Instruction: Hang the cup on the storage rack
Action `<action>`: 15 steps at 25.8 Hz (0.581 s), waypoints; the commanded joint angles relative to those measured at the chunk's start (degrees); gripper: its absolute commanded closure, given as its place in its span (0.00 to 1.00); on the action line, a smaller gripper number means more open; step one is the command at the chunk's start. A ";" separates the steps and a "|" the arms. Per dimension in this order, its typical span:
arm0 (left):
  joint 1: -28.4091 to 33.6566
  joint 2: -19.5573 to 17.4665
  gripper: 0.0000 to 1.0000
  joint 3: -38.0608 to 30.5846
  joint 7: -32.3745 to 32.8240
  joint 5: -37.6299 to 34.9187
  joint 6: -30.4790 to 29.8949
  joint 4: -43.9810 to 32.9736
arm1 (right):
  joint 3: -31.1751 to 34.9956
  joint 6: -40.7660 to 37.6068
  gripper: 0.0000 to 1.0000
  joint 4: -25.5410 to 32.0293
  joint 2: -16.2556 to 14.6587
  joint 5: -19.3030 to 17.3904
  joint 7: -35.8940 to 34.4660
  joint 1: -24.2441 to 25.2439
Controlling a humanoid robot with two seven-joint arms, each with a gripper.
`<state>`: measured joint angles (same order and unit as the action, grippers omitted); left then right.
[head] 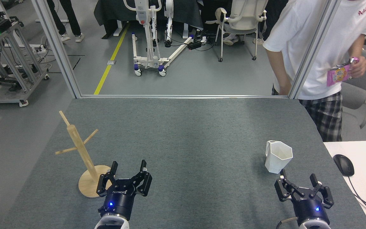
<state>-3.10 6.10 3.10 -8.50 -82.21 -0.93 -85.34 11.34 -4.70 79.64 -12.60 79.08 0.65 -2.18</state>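
The left hand (pixel 128 168) hovers low over the near edge of the grey counter (pixel 183 127), its two black fingers spread apart with nothing between them. It sits just to the right of the storage rack (pixel 83 156), close beside the round disc base, with one finger overlapping the base's rim in this view. The right hand (pixel 298 179) is at the near right of the counter, fingers likewise spread and holding nothing. A blue light glows on the wrist of each arm.

The cup (pixel 278 156) stands upright on the counter just beyond the right hand, its hexagonal rim facing up and its angular handle on the left side. The left fingertip of the right hand appears near the cup's base in this view, though whether they touch cannot be told. The cup and the storage rack are well apart, on opposite sides of the counter.

The rack stands upright on its base, its post leaning slightly left in this view, with thin pegs angling outward; all the pegs are bare.

Beyond the far right corner of the counter a person (pixel 322 51) in a white shirt and checked shorts stands holding a pink packet (pixel 338 74). A computer mouse (pixel 343 164) lies on a white desk (pixel 357 152) to the right.
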 commanded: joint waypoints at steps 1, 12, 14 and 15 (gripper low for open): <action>0.02 -0.30 0.01 -0.11 0.06 0.03 -0.03 -0.09 | -0.36 0.04 0.01 -7.30 -1.47 0.11 0.05 -3.35; 0.11 -0.39 0.01 -0.20 -0.02 0.29 -0.03 -0.09 | -3.52 0.04 0.01 -12.40 -0.94 1.43 -0.04 -6.96; 0.02 -0.30 0.01 -0.20 0.07 0.38 -0.30 0.00 | -4.58 0.04 0.01 -14.25 -1.12 1.43 -0.04 -8.80; 0.02 -0.30 0.01 -0.20 -0.02 0.38 -0.30 0.00 | -4.58 0.04 0.01 -15.04 -1.20 1.43 -0.04 -9.68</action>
<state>-3.00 5.75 2.91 -8.44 -81.89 -1.07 -85.40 7.49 -4.68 66.88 -13.61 80.50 0.58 -9.66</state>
